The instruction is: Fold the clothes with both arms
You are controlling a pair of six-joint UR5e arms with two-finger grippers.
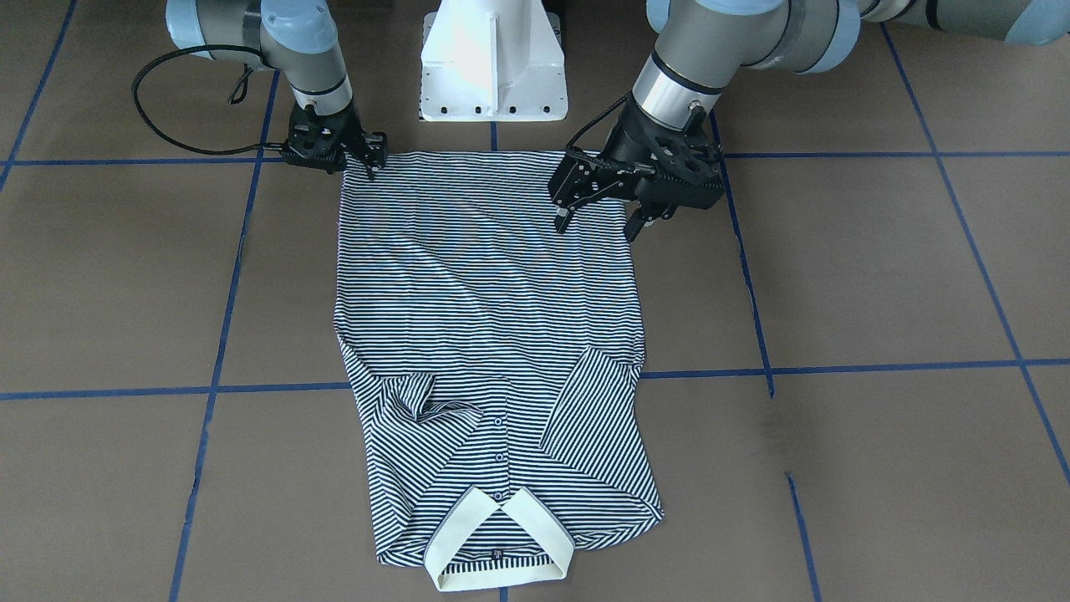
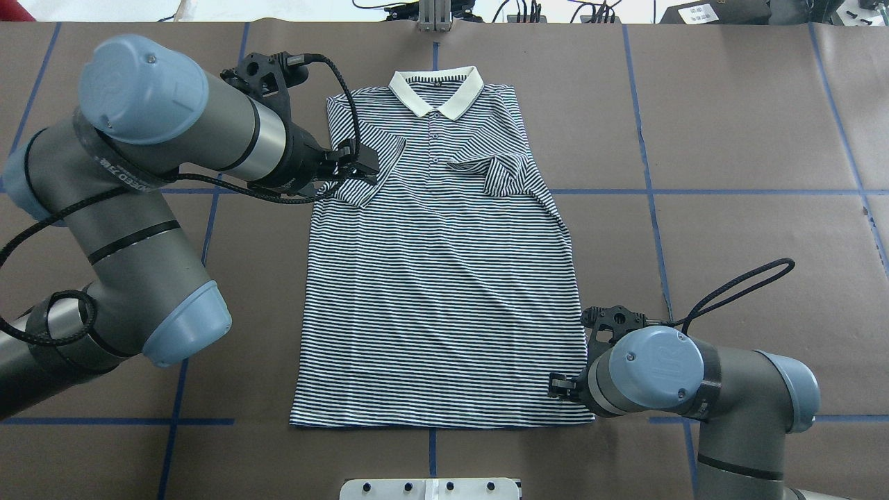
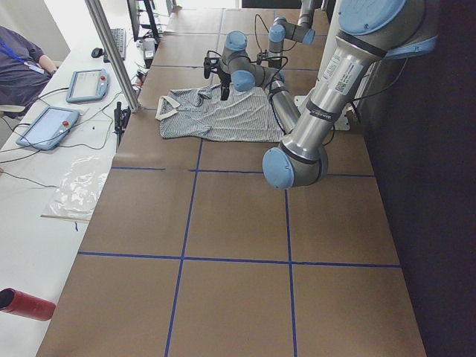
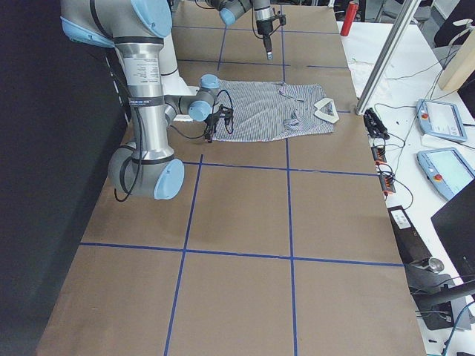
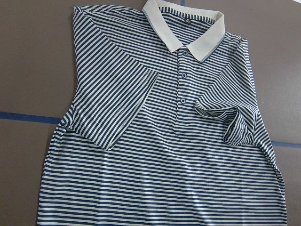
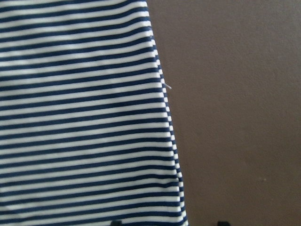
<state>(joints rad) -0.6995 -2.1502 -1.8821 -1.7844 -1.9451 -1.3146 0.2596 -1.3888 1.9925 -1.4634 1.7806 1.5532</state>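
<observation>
Striped polo shirt (image 2: pixel 437 292) flat on the brown table (image 2: pixel 729 139), front up, hem nearest the white base (image 1: pixel 493 75) and cream collar (image 2: pixel 417 94) farthest from it. Readable text: none; the small dark tag (image 5: pixel 187 21) inside the collar and the label strip (image 2: pixel 114 173) on the left arm are too small to read. Thin navy-and-white stripes, buttoned placket (image 5: pixel 182 75), both short sleeves turned inward over the chest, one flat (image 5: pixel 117 108), one rumpled (image 5: pixel 225 117). Left gripper (image 1: pixel 598 227) hangs above the shirt, jaws spread and empty. Right gripper (image 1: pixel 372 163) sits low at the hem corner on the base's right; its fingertips (image 6: pixel 117 222) stand apart, the side edge between them.
</observation>
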